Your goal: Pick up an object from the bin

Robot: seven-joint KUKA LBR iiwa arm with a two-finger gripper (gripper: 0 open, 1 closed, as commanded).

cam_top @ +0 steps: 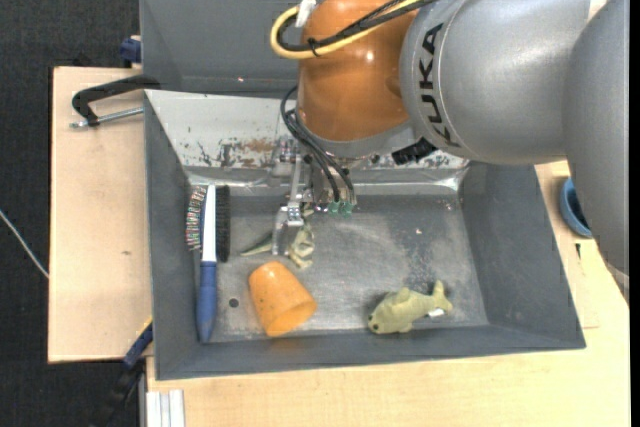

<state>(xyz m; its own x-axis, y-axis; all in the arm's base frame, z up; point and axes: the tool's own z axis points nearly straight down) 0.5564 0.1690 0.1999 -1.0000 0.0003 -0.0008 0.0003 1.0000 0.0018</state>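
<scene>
Well, we see the gripper [292, 233] low in the middle of the grey bin [520, 265], right over a small pale green thing [272, 245] that lies on the bin floor. That little thing sits just behind an orange cup [279, 299], which lies on its side near the front wall. We cannot tell if the gripper is open or closed. We also cannot tell if it touches the little green thing.

We think the little green thing is very light. It looks thin and pointy at one end, so it may bend or slip away when it is squeezed. We cannot say what it is made of. We would take it across its fatter part, close under the gripper, not at the thin tip.

The orange cup is so near that it could get bumped. We think it is light and stiff, and because it is round it may roll. We would hold it near its wide end.

A yellow-green toy fish [408, 308] lies well apart, at the front right. We guess it is soft, squashy and light, and easy to pinch round the middle.

A long brush [207, 255] with a blue handle lies along the left wall. It looks stiff and a bit heavier. We would grab the middle of the handle, so that it does not tip.
</scene>
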